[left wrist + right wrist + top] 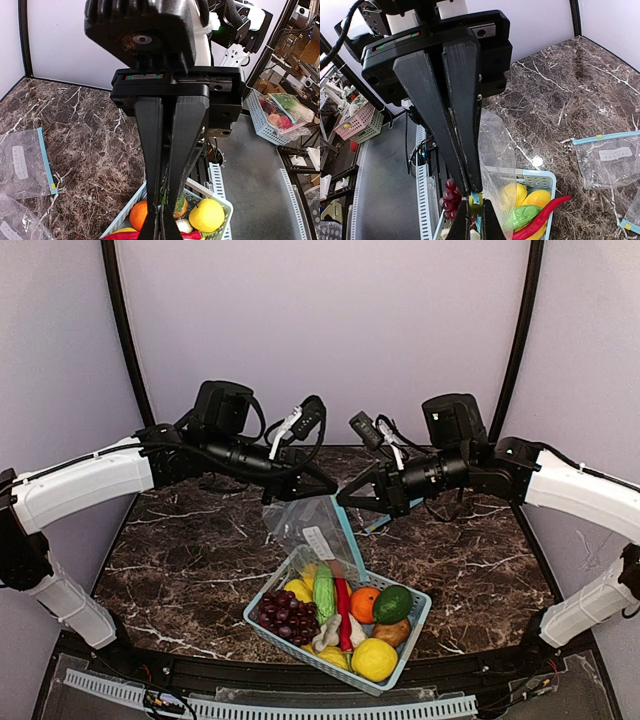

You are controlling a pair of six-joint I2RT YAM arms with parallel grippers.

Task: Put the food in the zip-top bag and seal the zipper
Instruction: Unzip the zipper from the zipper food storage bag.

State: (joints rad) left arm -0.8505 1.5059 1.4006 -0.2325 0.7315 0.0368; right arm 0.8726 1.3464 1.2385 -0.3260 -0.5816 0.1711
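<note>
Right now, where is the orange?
In the top view, the orange sits in the blue basket near the table's front edge, between the red chili and the avocado.

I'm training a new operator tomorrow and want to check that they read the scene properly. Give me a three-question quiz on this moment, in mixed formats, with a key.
1. True or false: the orange is inside the zip-top bag.
2. Multiple choice: the left gripper and the right gripper are both shut on: A) a spoon, B) the zip-top bag, C) nothing.
3. Fill in: the avocado lies next to the orange in the ____.

Key: 1 false. 2 B. 3 basket.
</note>
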